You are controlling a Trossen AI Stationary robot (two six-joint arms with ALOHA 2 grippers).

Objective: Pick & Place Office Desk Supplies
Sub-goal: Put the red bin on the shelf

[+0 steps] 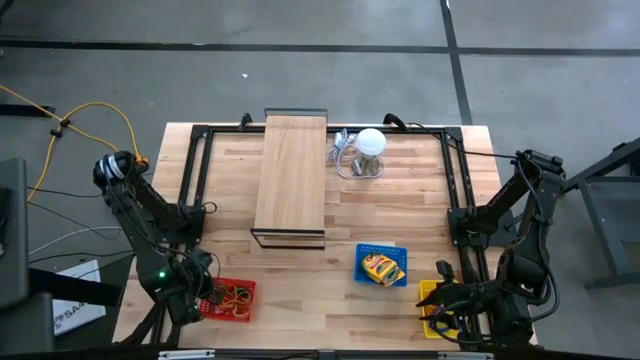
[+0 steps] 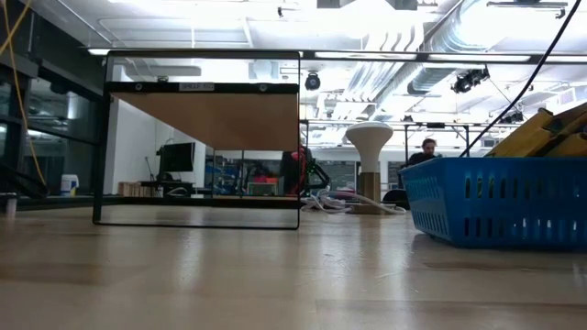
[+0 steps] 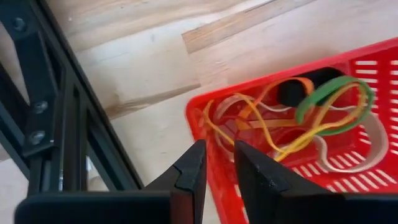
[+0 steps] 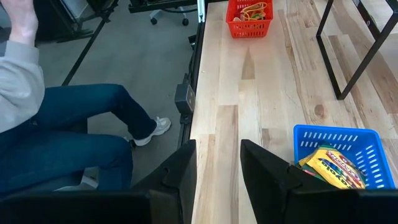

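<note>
Where the wooden table (image 1: 400, 215) fills the overhead picture, a black metal frame (image 1: 455, 170) runs round its far half, and a long pale board (image 1: 291, 178) on thin black legs stands inside that frame, left of centre. Just to the board's right sits a white round ball-like lamp (image 1: 371, 142) with a grey cable (image 1: 340, 150) coiled beside it. Both stand well away from the baskets at the near edge.

The blue basket (image 1: 381, 265) rests near the middle of the near side, holding yellow-orange printed packs (image 1: 381, 269); from table height its slotted wall fills the right side and hides what lies behind it. The red basket (image 1: 230, 299) sits at the near left corner with a tangle of rubber bands (image 3: 292, 121) inside, tan, yellow and green, plus a dark piece I cannot make out. A yellow basket (image 1: 432, 300) lies at the near right, mostly covered by the right arm.

The left gripper (image 3: 217, 171) hangs over the red basket's rim, its fingers parted by a narrow gap, gripping nothing. The right gripper (image 4: 217, 168) hovers over the table's near edge, released and empty. Beyond that edge a person's leg (image 4: 74, 124) in blue jeans shows.
</note>
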